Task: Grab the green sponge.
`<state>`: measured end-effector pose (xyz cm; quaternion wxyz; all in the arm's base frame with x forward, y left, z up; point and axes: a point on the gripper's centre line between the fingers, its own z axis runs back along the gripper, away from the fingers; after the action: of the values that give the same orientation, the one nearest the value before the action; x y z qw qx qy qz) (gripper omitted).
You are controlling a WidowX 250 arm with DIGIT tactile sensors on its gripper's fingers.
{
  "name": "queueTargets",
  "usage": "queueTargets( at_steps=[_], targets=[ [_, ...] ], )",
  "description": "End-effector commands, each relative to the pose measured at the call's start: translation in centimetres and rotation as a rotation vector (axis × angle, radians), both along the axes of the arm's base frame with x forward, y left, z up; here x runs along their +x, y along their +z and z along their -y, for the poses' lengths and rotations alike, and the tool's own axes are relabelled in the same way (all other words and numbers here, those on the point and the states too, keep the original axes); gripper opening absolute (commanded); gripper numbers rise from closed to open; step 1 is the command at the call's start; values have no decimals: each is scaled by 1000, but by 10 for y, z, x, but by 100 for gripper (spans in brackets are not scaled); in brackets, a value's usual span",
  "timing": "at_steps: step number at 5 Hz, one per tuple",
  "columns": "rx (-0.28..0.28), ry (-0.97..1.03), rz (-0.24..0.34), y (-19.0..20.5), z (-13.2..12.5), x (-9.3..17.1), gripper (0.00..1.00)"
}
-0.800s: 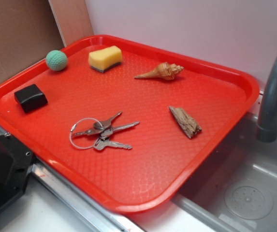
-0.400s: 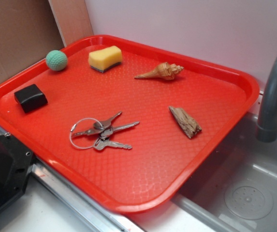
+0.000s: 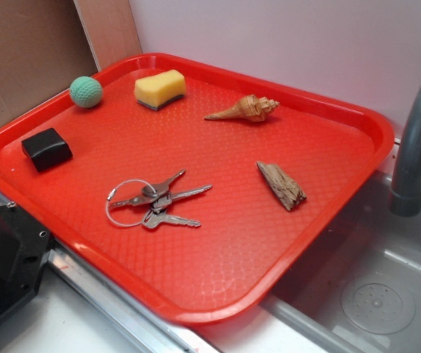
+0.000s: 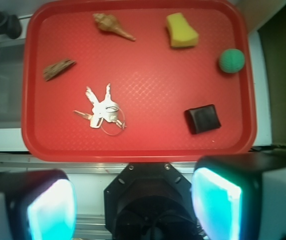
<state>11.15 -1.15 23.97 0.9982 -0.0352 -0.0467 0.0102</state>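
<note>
The green sponge (image 3: 159, 89) is a small yellow foam block with a thin dark layer underneath, lying flat near the far edge of the red tray (image 3: 283, 250). From the wrist camera the sponge (image 4: 181, 31) appears at the tray's upper right. My gripper (image 4: 133, 207) hangs high above the tray's near edge, over the black robot base, far from the sponge. Its two cyan-lit pads (image 4: 51, 210) stand wide apart with nothing between them. The gripper is out of the exterior view.
Also on the tray: a teal ball (image 3: 86, 92), a black block (image 3: 46, 148), a bunch of keys (image 3: 153, 201), a seashell (image 3: 245, 109) and a wood chip (image 3: 281, 185). A grey sink (image 3: 375, 294) with a faucet (image 3: 416, 147) lies right of the tray.
</note>
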Motion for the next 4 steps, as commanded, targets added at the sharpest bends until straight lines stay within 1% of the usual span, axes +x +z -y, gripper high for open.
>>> queueTargets(
  at_steps=[1, 2, 3, 4],
  targets=[
    [16, 44, 13, -13, -11, 52, 100],
    [43, 18, 2, -26, -26, 102, 100],
    [86, 20, -10, -37, -48, 132, 100],
    [89, -31, -35, -52, -70, 140, 100]
  ],
)
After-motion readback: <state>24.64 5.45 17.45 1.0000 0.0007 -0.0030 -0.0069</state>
